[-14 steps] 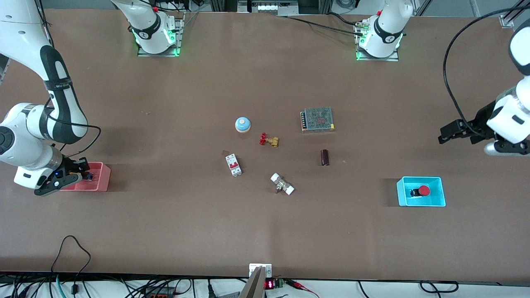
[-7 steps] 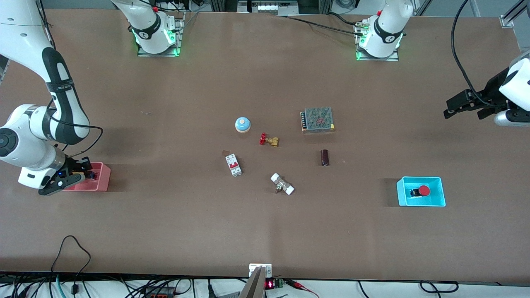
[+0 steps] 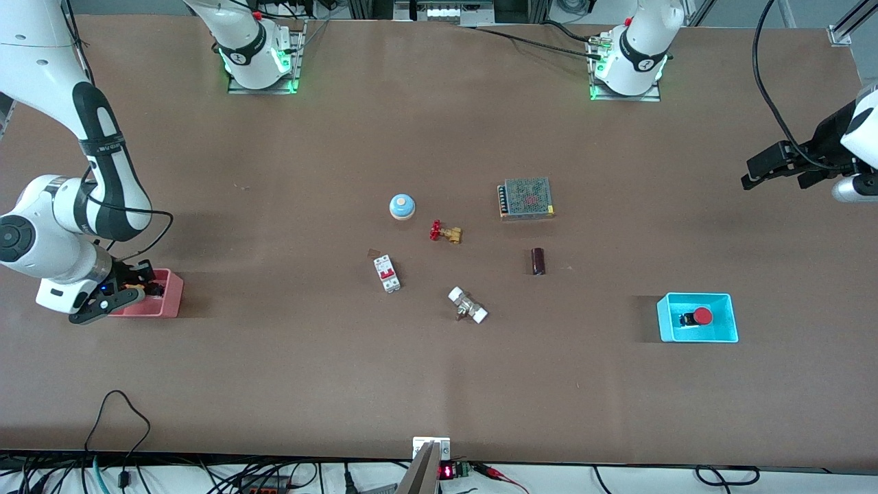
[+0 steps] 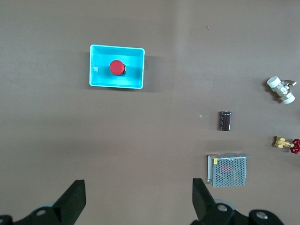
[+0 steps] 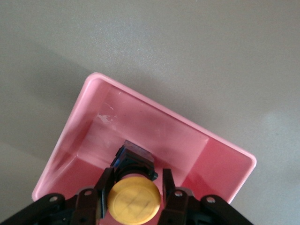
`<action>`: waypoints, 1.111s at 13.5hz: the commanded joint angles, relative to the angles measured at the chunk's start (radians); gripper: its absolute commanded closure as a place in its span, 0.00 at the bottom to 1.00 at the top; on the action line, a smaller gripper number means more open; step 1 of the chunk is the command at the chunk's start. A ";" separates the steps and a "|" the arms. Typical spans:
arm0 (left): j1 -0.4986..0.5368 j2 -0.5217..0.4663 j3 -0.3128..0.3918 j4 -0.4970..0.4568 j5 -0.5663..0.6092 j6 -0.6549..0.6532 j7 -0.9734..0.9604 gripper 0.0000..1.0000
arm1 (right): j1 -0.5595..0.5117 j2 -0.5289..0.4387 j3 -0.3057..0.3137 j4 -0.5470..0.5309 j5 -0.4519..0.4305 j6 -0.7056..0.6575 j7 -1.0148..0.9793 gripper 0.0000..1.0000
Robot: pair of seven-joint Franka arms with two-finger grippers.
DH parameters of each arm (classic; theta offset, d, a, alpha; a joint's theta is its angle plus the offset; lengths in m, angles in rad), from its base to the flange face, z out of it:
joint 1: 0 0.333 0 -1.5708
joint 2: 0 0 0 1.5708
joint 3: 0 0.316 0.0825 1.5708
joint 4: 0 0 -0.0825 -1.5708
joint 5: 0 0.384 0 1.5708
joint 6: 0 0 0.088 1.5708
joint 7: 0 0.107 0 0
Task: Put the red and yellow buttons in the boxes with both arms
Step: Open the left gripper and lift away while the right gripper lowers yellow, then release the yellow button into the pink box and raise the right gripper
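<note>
The yellow button (image 5: 133, 200) hangs low inside the pink box (image 5: 154, 122), between the fingers of my right gripper (image 5: 136, 177). The jaws stand slightly parted: one finger touches the button's dark base and a thin gap shows at the other. In the front view the right gripper (image 3: 140, 289) is down in the pink box (image 3: 168, 302) at the right arm's end of the table. The red button (image 3: 701, 316) lies in the cyan box (image 3: 697, 337) at the left arm's end. My left gripper (image 3: 754, 175) hangs wide open and empty, high over bare table. Its wrist view shows the red button (image 4: 116, 67) in the cyan box (image 4: 93, 75).
In the middle of the table lie a light-blue bell (image 3: 402, 206), a brass valve with a red handwheel (image 3: 444, 232), a white circuit breaker (image 3: 387, 273), a white-capped fitting (image 3: 468, 305), a dark cylinder (image 3: 538, 261) and a mesh-covered power supply (image 3: 526, 197).
The left arm has risen and drawn away from the cyan box toward the table's end. The right gripper has shifted slightly in the pink box, and its jaws have begun to part.
</note>
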 commanded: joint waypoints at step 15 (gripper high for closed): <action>0.008 -0.064 -0.020 -0.043 0.056 -0.033 0.033 0.00 | -0.001 -0.017 0.004 0.014 0.003 -0.040 -0.010 0.11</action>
